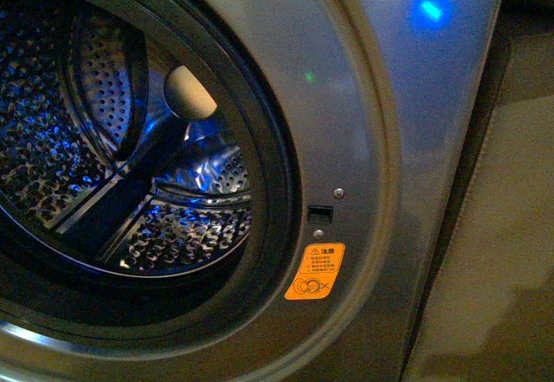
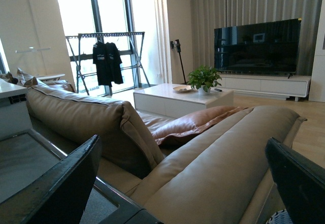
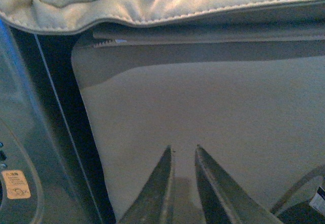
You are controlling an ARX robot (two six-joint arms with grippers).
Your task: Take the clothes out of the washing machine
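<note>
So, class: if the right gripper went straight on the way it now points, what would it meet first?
Most likely the beige sofa side panel: the right gripper, jaws nearly closed with a narrow gap, points straight at it with nothing visible between. The washing machine lies off to one side. Depth is unclear.

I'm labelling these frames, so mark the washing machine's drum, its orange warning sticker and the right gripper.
drum point(image 1: 61, 139): front view, on the perforated steel back wall.
orange warning sticker point(image 1: 315, 271): front view, on the sticker's middle.
right gripper point(image 3: 184, 155): right wrist view, midway between the tips of the jaws.
</note>
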